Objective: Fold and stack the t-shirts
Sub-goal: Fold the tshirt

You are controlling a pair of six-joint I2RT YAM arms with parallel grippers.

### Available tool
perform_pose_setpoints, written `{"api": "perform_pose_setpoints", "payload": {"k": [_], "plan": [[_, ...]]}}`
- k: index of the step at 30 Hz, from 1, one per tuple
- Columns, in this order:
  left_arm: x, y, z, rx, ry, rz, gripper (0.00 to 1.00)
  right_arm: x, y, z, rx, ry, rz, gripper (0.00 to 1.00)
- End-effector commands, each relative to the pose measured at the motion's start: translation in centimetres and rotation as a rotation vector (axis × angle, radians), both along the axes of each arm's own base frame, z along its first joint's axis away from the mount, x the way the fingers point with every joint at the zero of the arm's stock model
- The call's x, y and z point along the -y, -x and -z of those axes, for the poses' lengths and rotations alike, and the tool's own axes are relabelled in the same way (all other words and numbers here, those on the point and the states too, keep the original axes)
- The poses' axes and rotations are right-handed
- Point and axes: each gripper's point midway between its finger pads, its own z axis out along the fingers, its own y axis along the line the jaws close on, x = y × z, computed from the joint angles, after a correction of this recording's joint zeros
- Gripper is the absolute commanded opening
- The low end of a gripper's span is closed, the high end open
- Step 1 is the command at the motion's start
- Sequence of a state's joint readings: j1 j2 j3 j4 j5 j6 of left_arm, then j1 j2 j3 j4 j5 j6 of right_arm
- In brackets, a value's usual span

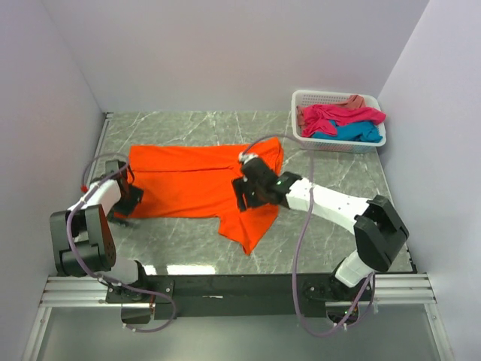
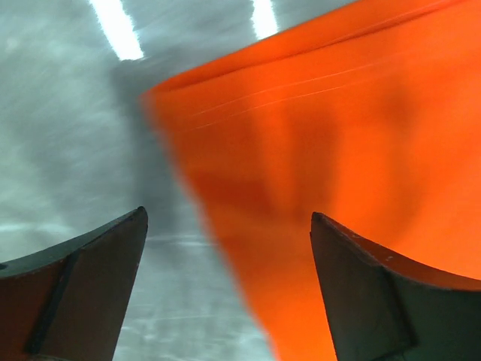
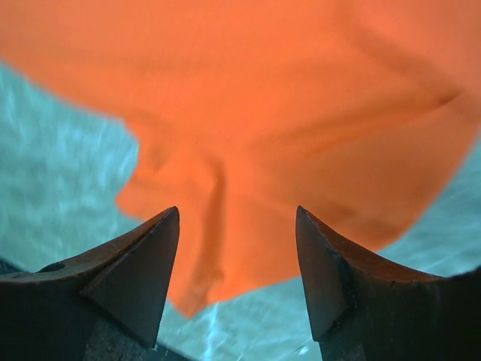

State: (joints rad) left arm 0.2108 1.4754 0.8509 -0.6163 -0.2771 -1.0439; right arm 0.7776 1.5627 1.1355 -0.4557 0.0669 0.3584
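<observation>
The orange t-shirt (image 1: 188, 180) is soft, matt cloth, smooth over most of its spread, with shallow creases toward one end. The table (image 1: 188, 128) under it looks like polished grey-green stone with pale veins, glossy enough to throw back the ceiling lights. The basket (image 1: 304, 101) is white slotted plastic. The magenta t-shirt (image 1: 331, 116), turquoise t-shirt (image 1: 353, 134) and salmon t-shirt (image 1: 355, 100) in it are the same dull, soft cloth, crumpled. The fingers (image 2: 83, 263) of the left gripper (image 2: 229, 226) and those of the right gripper (image 3: 237, 218) are dark, matt and hard-looking. The right arm (image 1: 334, 201) has a smooth white shell with a slight sheen. The rail (image 1: 409, 289) at the near edge is bare silvery metal.
</observation>
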Motion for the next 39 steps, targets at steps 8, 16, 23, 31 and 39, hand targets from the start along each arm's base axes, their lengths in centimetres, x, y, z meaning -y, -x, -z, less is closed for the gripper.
{"api": "perform_pose_setpoints", "payload": {"k": [8, 16, 23, 31, 39], "plan": [[-0.4, 1.9, 1.1, 0.030, -0.032, -0.089, 0.68, -3.9, 7.2, 2.8, -0.044, 0.026, -0.091, 0.68], [-1.2, 1.8, 3.0, -0.001, -0.031, -0.086, 0.31, -2.1, 10.6, 5.1, -0.090, 0.118, -0.146, 0.63], [-1.4, 1.2, 3.2, -0.009, -0.028, -0.058, 0.01, -1.8, 12.1, 7.0, -0.122, 0.172, -0.189, 0.55], [-1.9, 1.9, 3.0, -0.010, -0.055, -0.082, 0.01, -0.6, 13.8, 10.0, -0.205, 0.278, -0.207, 0.22], [-1.5, 2.9, 1.5, 0.020, -0.045, -0.143, 0.01, 3.5, 16.8, 6.5, -0.242, 0.332, -0.203, 0.00]]}}
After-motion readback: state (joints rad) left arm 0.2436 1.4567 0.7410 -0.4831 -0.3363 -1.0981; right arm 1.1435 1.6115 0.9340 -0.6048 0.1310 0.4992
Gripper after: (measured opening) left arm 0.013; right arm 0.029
